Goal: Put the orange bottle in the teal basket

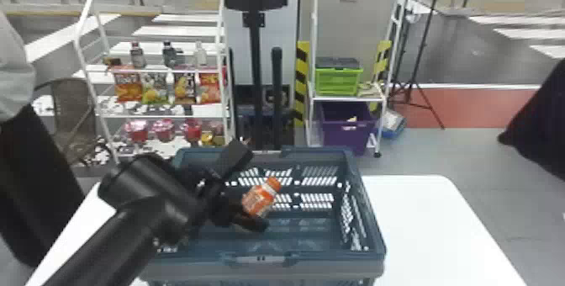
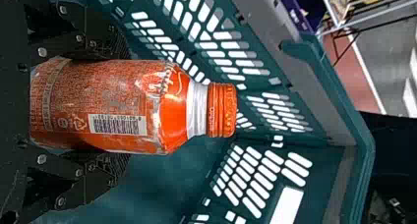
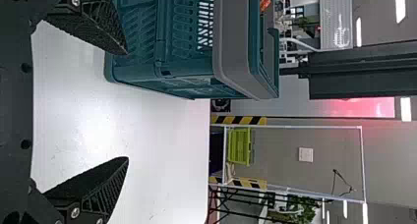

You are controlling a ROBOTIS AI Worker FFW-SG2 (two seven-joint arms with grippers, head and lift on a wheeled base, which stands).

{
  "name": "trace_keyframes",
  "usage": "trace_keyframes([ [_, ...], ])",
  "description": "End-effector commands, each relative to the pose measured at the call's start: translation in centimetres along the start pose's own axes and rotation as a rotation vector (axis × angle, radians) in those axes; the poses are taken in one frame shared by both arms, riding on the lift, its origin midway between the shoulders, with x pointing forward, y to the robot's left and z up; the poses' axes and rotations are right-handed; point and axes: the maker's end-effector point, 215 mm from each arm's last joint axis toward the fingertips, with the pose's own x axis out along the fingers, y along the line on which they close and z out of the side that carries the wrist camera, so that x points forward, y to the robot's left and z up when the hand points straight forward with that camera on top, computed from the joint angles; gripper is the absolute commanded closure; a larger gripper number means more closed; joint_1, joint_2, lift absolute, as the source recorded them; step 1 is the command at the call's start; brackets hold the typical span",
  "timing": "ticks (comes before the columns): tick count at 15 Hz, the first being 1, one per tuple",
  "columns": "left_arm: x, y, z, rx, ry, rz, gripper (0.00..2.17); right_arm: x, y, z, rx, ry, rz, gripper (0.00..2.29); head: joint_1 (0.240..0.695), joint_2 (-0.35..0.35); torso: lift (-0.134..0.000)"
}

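The left gripper (image 1: pixel 249 218) is over the inside of the teal basket (image 1: pixel 328 257), shut on the orange bottle (image 1: pixel 257 200), which leans with its orange cap up and to the right. Seen from the left wrist, the gripper (image 2: pixel 125 106) has one finger along each side of the bottle (image 2: pixel 167 106), and the cap points away from the palm. Perforated walls of the basket (image 2: pixel 319 111) surround it. In the right wrist view the right gripper (image 3: pixel 127 106) stands wide open outside the basket (image 3: pixel 231 42), with nothing between its fingers.
The basket rests on a white table (image 1: pixel 424 222), whose bare top extends to its right. Behind stand a snack rack (image 1: pixel 162 70), a dark post (image 1: pixel 255 45) and a white shelf holding a green crate (image 1: pixel 338 81) and a purple bin (image 1: pixel 345 131).
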Motion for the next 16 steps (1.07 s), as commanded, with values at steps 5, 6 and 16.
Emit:
trace_keyframes([
  [5, 2.4, -1.4, -0.2, 0.074, 0.099, -0.031, 0.56, -0.3, 0.1, -0.2, 0.001, 0.003, -0.002, 0.13, 0.499, 0.0, 0.0],
  [6, 2.7, -1.7, -0.4, 0.087, 0.115, -0.034, 0.56, -0.3, 0.0, -0.2, -0.003, 0.003, -0.003, 0.13, 0.499, 0.0, 0.0],
  [16, 3.8, -2.5, -1.5, 0.124, 0.156, -0.05, 0.43, -0.4, 0.1, -0.2, -0.002, 0.004, -0.002, 0.13, 0.499, 0.0, 0.0],
])
